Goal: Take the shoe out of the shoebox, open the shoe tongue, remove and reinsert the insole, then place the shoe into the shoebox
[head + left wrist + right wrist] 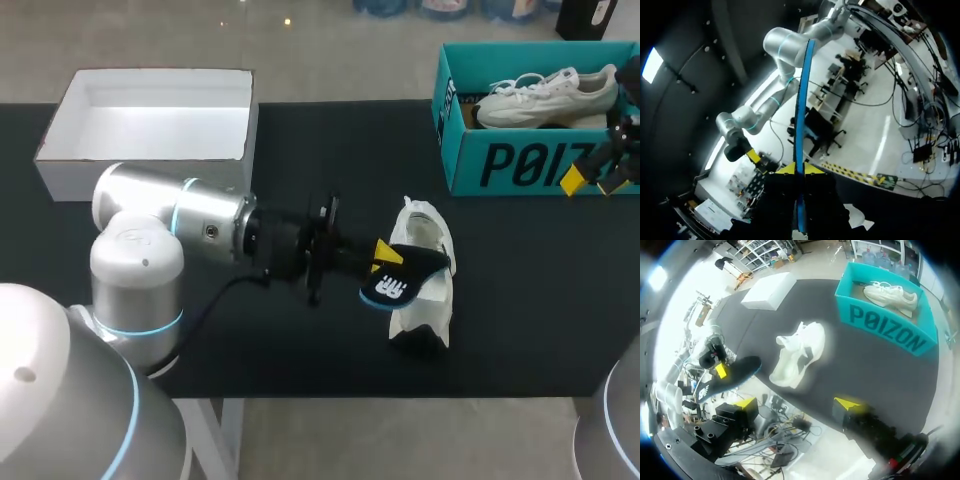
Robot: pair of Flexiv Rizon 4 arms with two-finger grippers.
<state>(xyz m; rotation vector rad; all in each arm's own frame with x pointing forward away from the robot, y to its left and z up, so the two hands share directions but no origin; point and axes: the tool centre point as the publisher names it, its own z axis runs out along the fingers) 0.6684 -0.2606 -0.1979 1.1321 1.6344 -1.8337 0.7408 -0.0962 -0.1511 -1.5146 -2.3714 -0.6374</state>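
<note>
Currently my left claw (383, 258) is pinched tight on the insole (398, 280). In the left wrist view the insole runs edge-on between the two yellow tips, a thin blue line rising straight out ahead of them. It is dark with a blue rim, and it hangs above the table (300, 150), overlapping one side of the shoe (428, 235) in the head view.

The shoe is white and lies loose on the table just under and beside the insole, with nothing gripping it. I cannot tell how far its tongue is pulled open.

My right claw (796, 404) is spread wide and empty. It hovers well apart from the shoe, over near the front wall of the teal shoebox (520, 165) at the table's far right. A second shoe (545, 95) lies inside that shoebox. A white box (65, 180) sits at the far left.

By my reckoning the insole is out and reinsertion comes next. The risks:
- The insole is thin and bendy, so it could fold or catch on the shoe's collar instead of sliding in.
- Nothing braces the shoe, so a push from the insole could shove it across the table or tip it.
- My grip takes only a small part of the insole, so it could twist or slip out under pressure.
</note>
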